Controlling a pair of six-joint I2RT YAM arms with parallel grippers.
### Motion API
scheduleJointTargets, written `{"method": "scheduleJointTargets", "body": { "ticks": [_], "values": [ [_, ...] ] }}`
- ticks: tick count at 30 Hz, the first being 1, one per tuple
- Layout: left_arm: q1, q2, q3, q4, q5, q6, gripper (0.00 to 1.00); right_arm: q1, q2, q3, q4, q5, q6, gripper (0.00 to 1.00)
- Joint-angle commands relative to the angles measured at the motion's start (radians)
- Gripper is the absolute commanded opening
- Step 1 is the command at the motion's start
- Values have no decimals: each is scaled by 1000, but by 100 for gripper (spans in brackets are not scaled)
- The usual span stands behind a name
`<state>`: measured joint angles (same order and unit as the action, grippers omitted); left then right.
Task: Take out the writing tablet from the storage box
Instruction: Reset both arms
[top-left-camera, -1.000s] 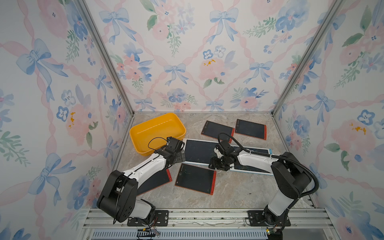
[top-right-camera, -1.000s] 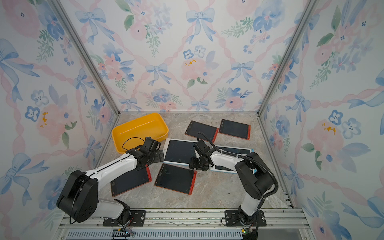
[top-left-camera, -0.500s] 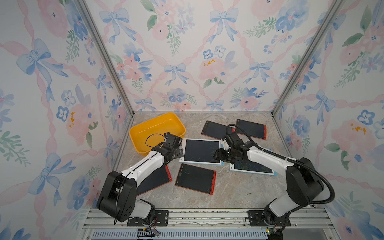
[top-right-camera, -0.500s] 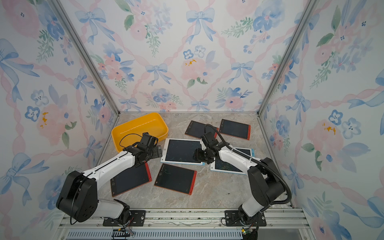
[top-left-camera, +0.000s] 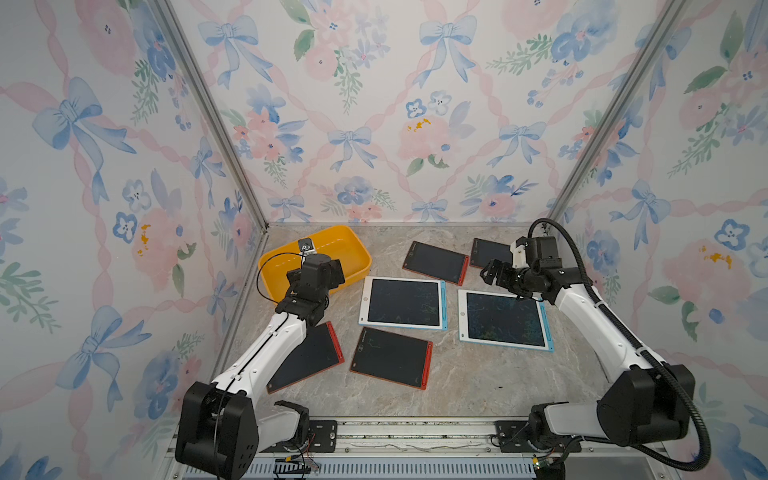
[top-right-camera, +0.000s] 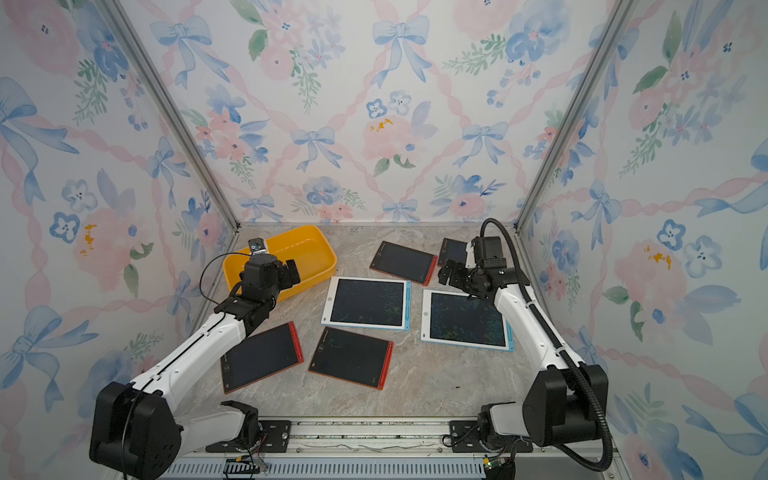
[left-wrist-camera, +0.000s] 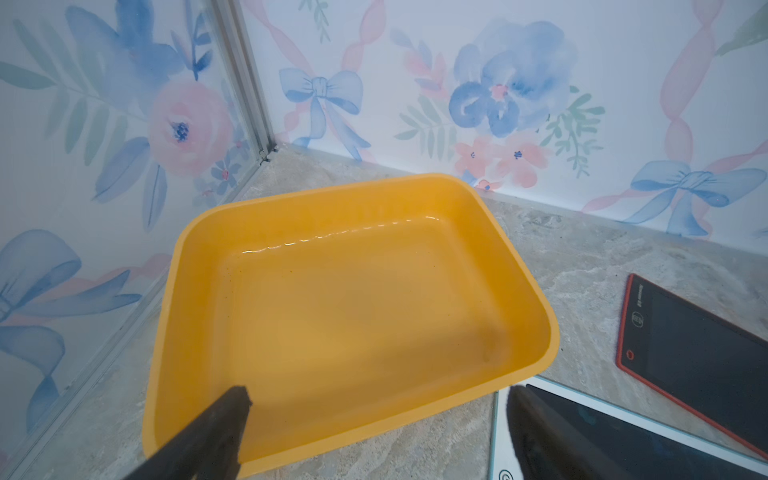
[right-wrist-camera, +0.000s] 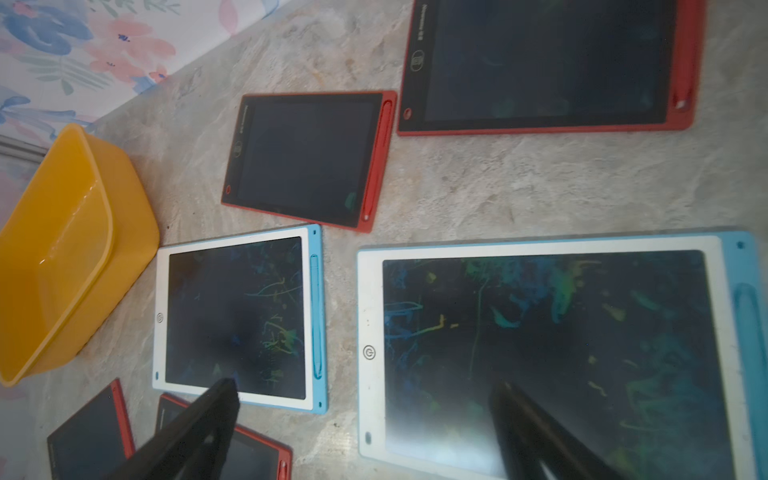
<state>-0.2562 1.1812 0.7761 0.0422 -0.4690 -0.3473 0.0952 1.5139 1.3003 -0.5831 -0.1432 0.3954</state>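
**Lying Outside the Storage Box (top-left-camera: 353, 249), the Writing Tablet (top-left-camera: 403, 302) Is Seen Flat on the Tabletop (top-left-camera: 465, 386)**

At the far left, the storage box is set near the back left corner of the enclosure, and its orange floor is shown whole in the left wrist view. The left gripper (left-wrist-camera: 376, 397) is held above the box's near rim. Its fingers (left-wrist-camera: 232, 409) are spread apart and released, and nothing is gripped between them. One finger is seen over the box's inside, the other over a corner of the writing tablet.

Nearer the rail, a first red tablet (top-left-camera: 320, 353) is partly covered by the left arm. A second red tablet (top-left-camera: 390, 357) is laid flat to its right, apart from it.

Just behind that one, the writing tablet is placed beside the box's near right corner. It is white-framed with a blue edge, and faint green scribbles are carried on its dark screen. Whether it touches the box cannot be told.

Further back, a third red tablet (top-left-camera: 436, 262) is laid at an angle. To the right, a second white-and-blue tablet (top-left-camera: 505, 320) is spread flat.

The right gripper (top-left-camera: 490, 274) is held above that tablet's far left corner. Its fingers (right-wrist-camera: 224, 399) are parted wide, and nothing is grasped. Behind it, a fourth red tablet (top-left-camera: 486, 249) is partly hidden.
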Motion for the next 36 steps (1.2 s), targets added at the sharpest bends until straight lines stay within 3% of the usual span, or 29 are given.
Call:
{"method": "scheduleJointTargets", "body": {
  "ticks": [1,5,9,12,15,20,26,31,36],
  "values": [
    [46,-44,-163,338,17,84,98,-40,-44,-50,62,122,-41,97],
    [139,-36,-295,516,110,92,98,-90,-61,-94,146,196,-66,97],
    [160,44,-348,631,114,219,98,-116,-73,-182,306,200,-115,97],
    [191,87,-420,785,214,307,98,-117,-57,-205,357,241,-138,97],
    [268,113,-464,872,380,267,98,-121,-30,-209,374,257,-177,97],
    [335,113,-517,926,501,256,98,-148,-45,-292,509,178,-203,97],
    [357,171,-541,995,557,278,98,-152,-64,-457,783,178,-334,97],
    [352,202,-560,1091,614,201,98,-149,-58,-520,845,191,-372,97],
    [327,238,-553,1126,613,203,98,-141,-50,-576,931,201,-404,97]
  ]
}}
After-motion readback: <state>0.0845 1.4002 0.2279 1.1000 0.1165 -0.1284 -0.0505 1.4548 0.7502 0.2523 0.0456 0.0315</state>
